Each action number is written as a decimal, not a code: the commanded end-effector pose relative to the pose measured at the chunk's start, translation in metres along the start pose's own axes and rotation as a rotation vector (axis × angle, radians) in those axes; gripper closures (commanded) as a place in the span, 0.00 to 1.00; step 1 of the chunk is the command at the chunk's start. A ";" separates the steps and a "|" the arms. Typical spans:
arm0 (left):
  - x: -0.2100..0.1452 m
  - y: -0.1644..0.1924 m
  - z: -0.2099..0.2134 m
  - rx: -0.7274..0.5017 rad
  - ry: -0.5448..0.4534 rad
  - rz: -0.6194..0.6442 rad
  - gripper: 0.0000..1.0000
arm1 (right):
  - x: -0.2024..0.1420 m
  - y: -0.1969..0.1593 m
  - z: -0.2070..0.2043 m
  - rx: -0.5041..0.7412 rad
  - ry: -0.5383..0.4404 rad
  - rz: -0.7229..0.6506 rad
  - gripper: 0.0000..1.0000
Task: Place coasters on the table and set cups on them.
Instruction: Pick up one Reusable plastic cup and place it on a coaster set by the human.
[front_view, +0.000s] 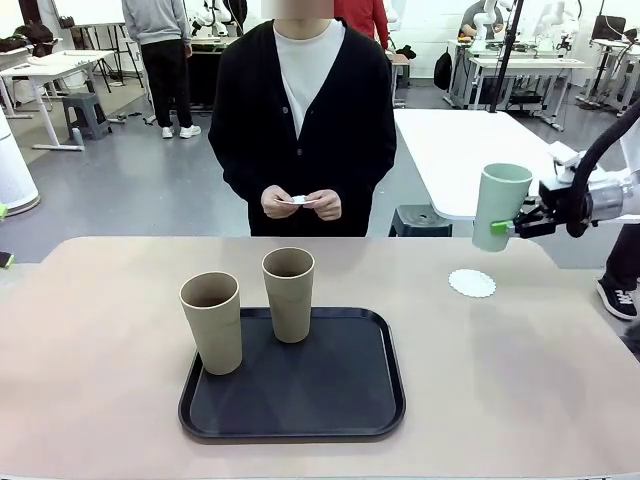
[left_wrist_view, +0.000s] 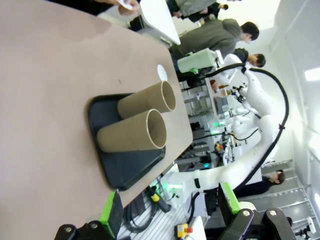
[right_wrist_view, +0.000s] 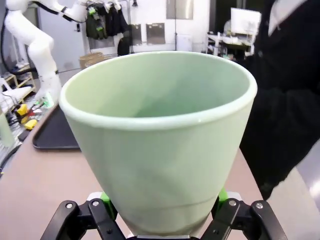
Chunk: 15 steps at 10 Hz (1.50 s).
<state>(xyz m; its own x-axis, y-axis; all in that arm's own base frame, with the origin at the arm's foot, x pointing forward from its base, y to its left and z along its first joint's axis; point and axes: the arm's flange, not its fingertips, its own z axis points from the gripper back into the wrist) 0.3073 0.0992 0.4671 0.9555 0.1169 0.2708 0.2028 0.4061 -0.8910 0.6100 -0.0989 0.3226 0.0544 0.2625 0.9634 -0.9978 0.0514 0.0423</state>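
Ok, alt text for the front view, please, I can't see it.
The right gripper holds the mint green cup upright in the air near a white coaster lying on the table's right side. Two beige cups stand on the black tray; the person opposite holds something small and white.

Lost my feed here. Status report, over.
Right gripper shut on mint cup, aloft near the coaster. Left gripper open, empty. Two beige cups on tray. Coaster bare.

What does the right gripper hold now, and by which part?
The right gripper holds the tall mint green cup by its lower wall, near the base.
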 end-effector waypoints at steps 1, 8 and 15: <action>0.001 -0.001 -0.001 -0.008 -0.008 0.000 0.00 | -0.009 -0.023 -0.005 -0.007 -0.011 -0.059 0.18; 0.001 -0.001 -0.001 -0.008 -0.008 0.000 0.00 | -0.042 -0.015 -0.019 0.026 -0.036 -0.143 0.18; 0.001 -0.001 -0.001 -0.008 -0.008 0.000 0.00 | -0.043 0.021 -0.024 0.016 -0.025 -0.132 0.18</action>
<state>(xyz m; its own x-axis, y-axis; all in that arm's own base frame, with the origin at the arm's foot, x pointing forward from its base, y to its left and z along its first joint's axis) 0.3073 0.0992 0.4671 0.9555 0.1169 0.2708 0.2028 0.4061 -0.8911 0.5976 -0.0892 0.2706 0.1992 0.2194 0.9551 -0.9799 0.0510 0.1927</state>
